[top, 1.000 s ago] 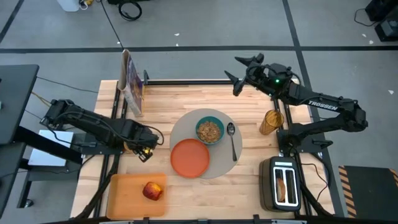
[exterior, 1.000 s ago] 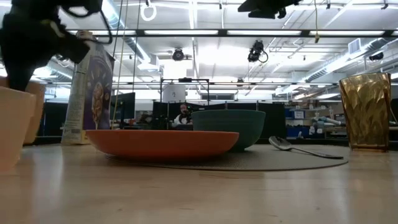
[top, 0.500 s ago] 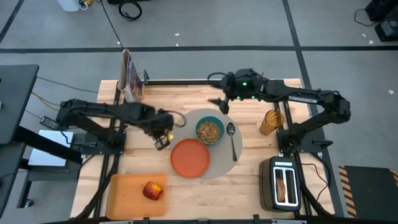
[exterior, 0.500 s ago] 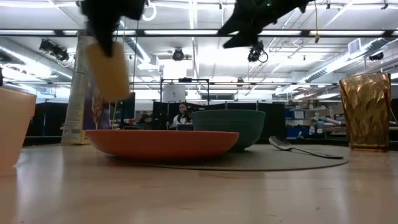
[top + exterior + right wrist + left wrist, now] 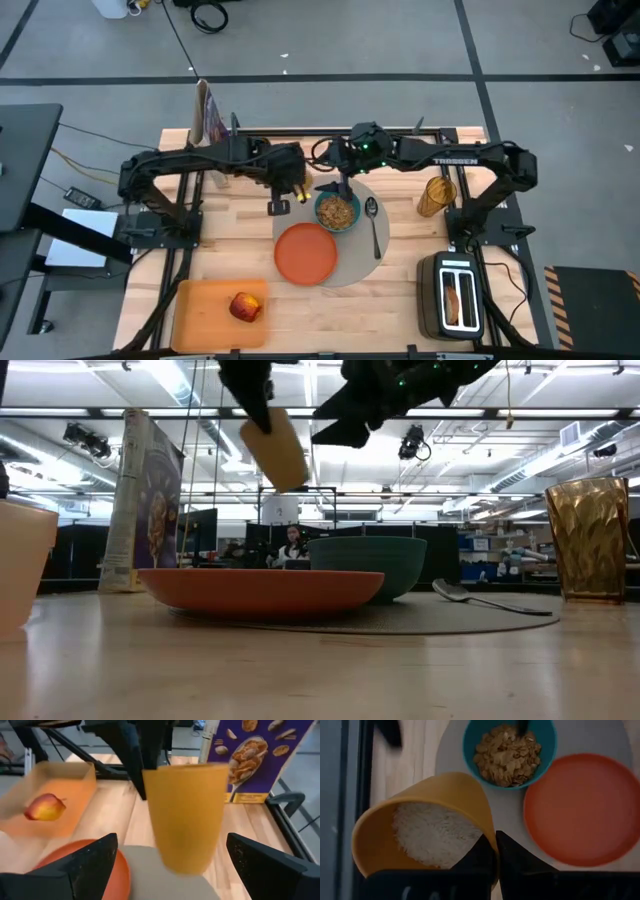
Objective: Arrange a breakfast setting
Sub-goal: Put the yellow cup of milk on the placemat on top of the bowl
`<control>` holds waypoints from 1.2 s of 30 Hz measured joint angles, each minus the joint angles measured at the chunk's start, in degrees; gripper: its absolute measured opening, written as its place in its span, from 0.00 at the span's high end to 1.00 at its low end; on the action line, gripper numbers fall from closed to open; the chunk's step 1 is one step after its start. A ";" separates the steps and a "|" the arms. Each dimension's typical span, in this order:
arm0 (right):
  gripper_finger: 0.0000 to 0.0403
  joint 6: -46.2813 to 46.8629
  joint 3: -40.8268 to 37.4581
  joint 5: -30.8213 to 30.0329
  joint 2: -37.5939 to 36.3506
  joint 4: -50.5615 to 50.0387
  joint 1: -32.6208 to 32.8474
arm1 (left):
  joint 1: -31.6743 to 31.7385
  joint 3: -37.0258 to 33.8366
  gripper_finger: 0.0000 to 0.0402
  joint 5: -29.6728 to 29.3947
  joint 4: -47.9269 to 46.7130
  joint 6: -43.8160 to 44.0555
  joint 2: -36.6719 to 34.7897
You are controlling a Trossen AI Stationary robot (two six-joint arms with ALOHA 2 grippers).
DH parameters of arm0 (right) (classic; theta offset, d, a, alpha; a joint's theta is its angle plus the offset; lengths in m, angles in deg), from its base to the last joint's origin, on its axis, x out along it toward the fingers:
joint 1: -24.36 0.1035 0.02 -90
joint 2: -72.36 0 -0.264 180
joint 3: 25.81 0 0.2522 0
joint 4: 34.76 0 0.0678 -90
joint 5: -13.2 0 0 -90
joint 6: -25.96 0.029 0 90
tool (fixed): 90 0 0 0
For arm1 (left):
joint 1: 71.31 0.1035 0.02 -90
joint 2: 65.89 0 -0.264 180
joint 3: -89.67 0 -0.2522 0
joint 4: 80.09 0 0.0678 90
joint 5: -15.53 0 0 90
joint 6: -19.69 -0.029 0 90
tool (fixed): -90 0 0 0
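The left gripper (image 5: 284, 197) hangs above the counter (image 5: 400, 290), clamped on the rim of the small yellow cup (image 5: 278, 206). The left wrist view shows its two fingers (image 5: 475, 860) pinching the cup's wall, and a white, grainy filling lying inside the cup. In the low view the cup (image 5: 272, 448) is high in the air and tilted, clear of everything below it.

The right gripper (image 5: 333, 185) hovers just beside the left one, its jaws spread wide with nothing between them. In the right wrist view the cup (image 5: 185, 815) fills the gap ahead of its two fingers (image 5: 92, 867), but they do not touch it.

Just below and beside the right gripper sits the teal bowl (image 5: 338, 210), filled with cereal, on the large round grey placemat (image 5: 362, 262). The metal spoon (image 5: 373, 224) lies on the mat on the bowl's far side from the left gripper. The orange plate (image 5: 306, 254) rests on the mat too, touching or nearly touching the bowl, nearer the counter's front edge than both grippers.

Well away from both grippers, the red apple (image 5: 244, 306) lies in the orange tray. A cereal box (image 5: 209, 125) stands behind the left arm. An amber glass (image 5: 435, 196) stands in front of the right gripper's arm, and the toaster (image 5: 458, 296) holds a bagel half (image 5: 453, 298) in one slot.
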 joint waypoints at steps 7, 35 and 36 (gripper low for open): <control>0.06 -2.85 0.04 -0.47 3.76 1.12 -0.07 | 0.08 0.13 0.96 0.25 4.22 -10.19 2.82; 0.18 -5.85 -0.02 -3.94 6.24 5.58 -0.37 | -0.66 0.11 0.76 -0.91 9.88 -11.80 1.63; 0.18 -5.76 -0.02 -4.29 5.94 5.15 -0.45 | -0.68 0.15 0.73 -1.78 9.89 -11.67 0.75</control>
